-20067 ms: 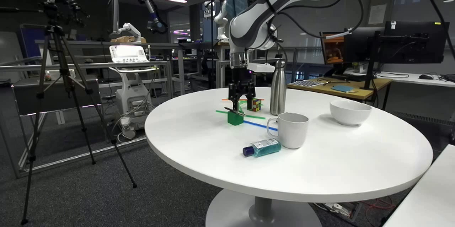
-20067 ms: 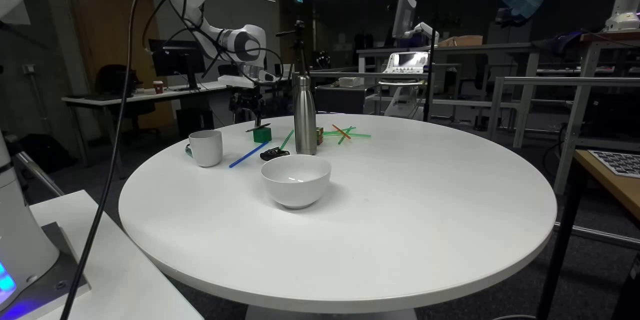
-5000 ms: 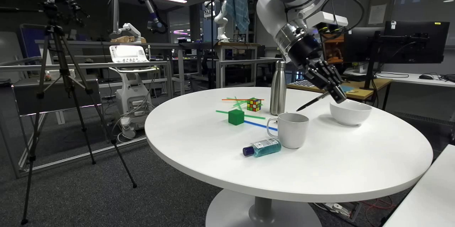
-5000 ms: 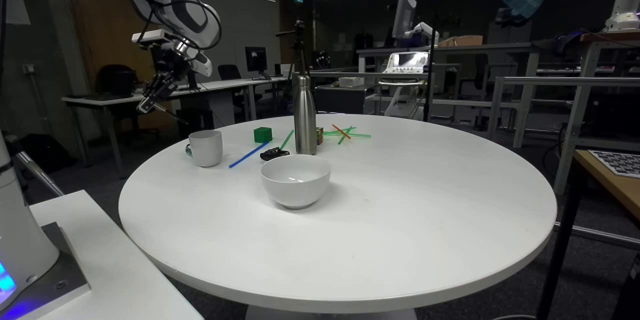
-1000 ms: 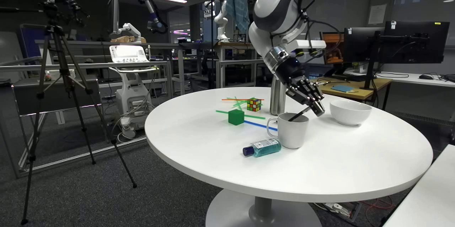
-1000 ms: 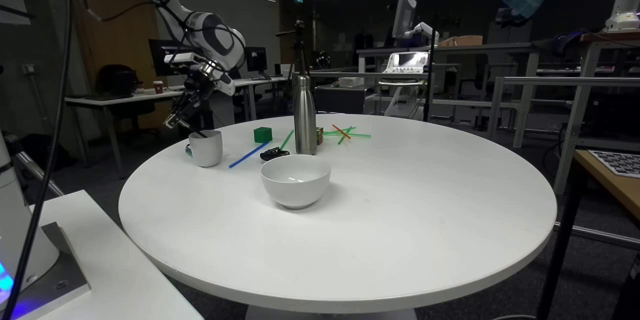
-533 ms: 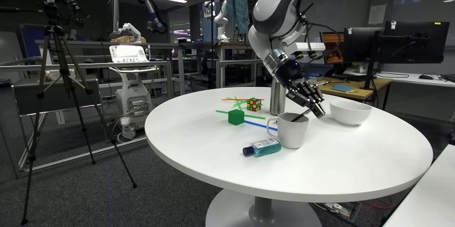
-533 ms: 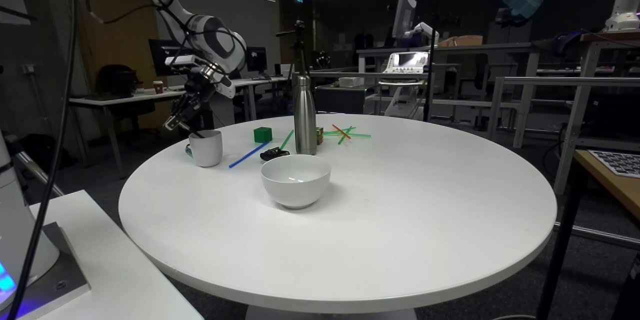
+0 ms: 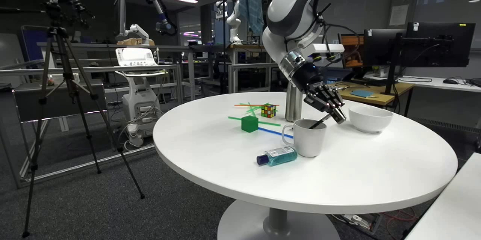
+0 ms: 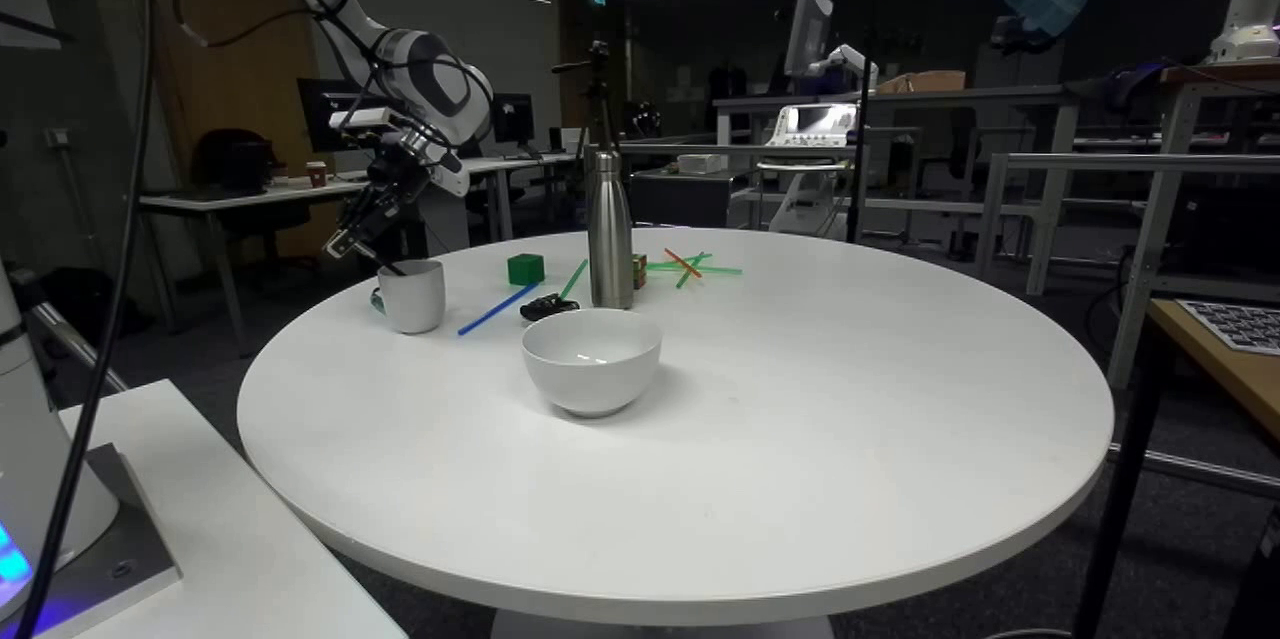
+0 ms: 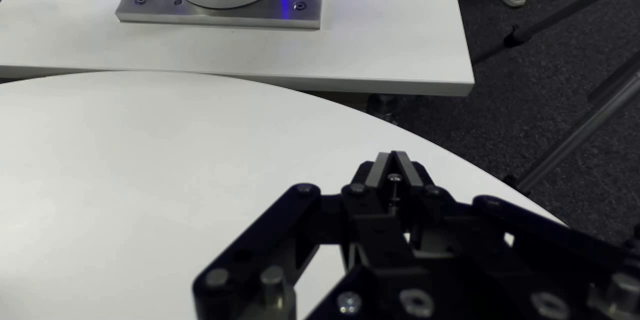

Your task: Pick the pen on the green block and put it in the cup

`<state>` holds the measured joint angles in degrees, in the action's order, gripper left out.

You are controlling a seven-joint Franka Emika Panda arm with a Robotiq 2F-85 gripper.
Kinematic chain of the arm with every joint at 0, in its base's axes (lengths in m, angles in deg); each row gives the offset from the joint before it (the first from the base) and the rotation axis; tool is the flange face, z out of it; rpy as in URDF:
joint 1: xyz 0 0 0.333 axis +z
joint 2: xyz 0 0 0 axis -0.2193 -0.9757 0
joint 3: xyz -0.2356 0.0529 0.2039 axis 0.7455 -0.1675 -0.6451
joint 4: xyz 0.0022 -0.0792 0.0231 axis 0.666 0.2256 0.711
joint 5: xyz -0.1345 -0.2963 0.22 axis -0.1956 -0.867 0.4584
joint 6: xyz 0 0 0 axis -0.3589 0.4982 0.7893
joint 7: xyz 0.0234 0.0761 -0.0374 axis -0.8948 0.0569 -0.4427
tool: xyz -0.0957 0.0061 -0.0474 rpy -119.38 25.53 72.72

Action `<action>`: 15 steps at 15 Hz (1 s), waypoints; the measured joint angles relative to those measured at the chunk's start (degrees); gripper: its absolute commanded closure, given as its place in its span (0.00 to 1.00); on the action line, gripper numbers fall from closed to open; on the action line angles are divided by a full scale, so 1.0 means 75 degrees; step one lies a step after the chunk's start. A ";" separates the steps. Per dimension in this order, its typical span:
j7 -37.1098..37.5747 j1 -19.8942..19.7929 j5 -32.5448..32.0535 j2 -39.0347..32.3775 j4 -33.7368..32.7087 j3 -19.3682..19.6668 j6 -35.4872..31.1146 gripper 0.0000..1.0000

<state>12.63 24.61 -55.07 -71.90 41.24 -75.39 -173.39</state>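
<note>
The fingers (image 9: 339, 115) are clamped on the pen (image 9: 318, 123), its lower end slanted inside the cup (image 9: 309, 143) on a round white desk (image 9: 368, 172). In an exterior view, the block (image 9: 249, 124) sits left of the cup and farther off, the bowl (image 9: 370, 121) right; beyond the desk, a tripod (image 9: 66, 56) stands left on dark carpet (image 9: 158, 198).
</note>
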 measured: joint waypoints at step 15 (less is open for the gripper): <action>-0.0007 0.0000 0.0003 -0.0224 -0.0007 0.0000 0.0006 0.95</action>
<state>12.58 24.61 -55.05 -73.58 41.19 -75.39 -173.35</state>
